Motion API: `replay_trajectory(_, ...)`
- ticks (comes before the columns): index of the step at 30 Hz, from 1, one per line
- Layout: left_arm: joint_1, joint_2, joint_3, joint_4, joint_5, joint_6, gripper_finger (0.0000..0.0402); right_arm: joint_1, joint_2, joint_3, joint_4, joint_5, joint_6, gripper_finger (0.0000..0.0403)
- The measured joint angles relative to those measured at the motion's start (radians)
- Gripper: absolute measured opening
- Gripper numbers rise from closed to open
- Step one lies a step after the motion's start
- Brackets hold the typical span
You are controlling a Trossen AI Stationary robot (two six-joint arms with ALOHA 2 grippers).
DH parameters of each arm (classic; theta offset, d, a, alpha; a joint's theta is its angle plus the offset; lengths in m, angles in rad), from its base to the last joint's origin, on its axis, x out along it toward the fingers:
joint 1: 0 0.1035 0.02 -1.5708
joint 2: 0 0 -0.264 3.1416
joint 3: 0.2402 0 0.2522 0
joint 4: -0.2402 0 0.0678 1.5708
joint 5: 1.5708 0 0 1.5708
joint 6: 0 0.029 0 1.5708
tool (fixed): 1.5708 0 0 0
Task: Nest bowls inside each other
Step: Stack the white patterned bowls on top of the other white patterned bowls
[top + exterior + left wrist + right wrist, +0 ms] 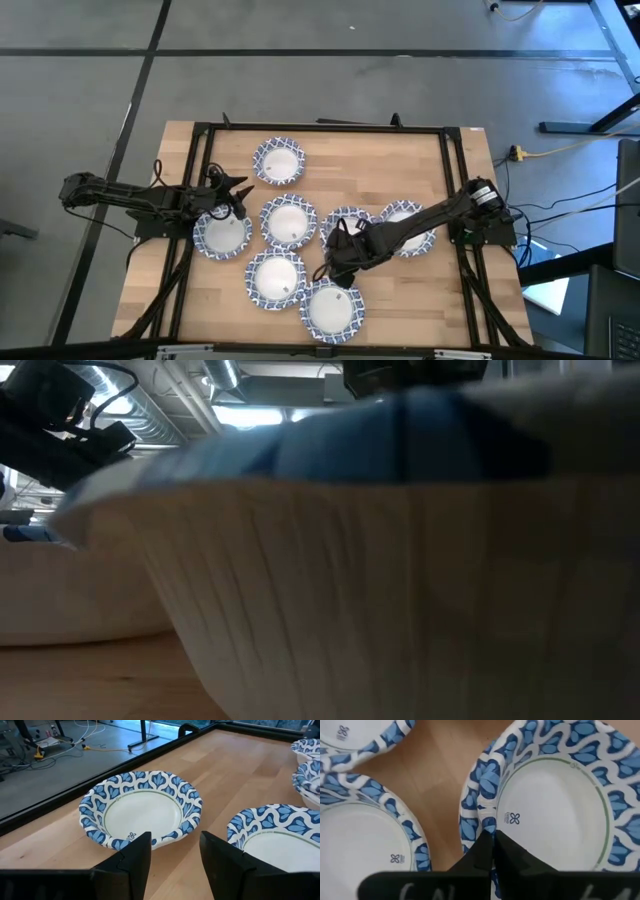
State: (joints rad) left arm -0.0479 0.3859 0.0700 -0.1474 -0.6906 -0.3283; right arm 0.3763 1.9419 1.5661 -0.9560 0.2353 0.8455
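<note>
right hand (492, 837) pinching a bowl (555, 805) rim (fingers closed), left hand (175, 857) open

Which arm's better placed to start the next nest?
Right, probably. The right gripper is pinched shut on the blue-and-white patterned rim of a small round paper bowl. The left gripper is open, holding nothing, near another bowl.

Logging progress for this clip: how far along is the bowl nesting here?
Barely started. Seven bowls lie on the table, none clearly nested. In hand: the right gripper has its fingers pinched on the rim of a bowl near the table's middle. The left gripper, fingers open, faces the far bowl. All the stacking remains.
</note>
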Motion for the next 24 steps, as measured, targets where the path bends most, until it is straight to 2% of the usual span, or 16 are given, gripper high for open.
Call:
replay_trajectory(5,0.0,0.0,0.0,0.0,0.002,0.0,0.0163,-0.001,0.0,-0.002,0.005,-0.001,0.01,0.0047)
replay_trajectory(12,0.0,0.0,0.0,0.0,0.002,-0.001,0.0163,-0.019,0.0,-0.002,0.007,-0.057,-0.016,0.0137)
replay_trajectory(19,0.0,0.0,0.0,0.0,0.003,-0.002,0.0163,-0.043,-0.001,0.056,0.003,0.096,-0.166,0.0194)
replay_trajectory(24,0.0,0.0,0.0,0.0,0.003,-0.002,0.0163,-0.115,-0.001,0.111,0.032,0.118,-0.304,0.0203)
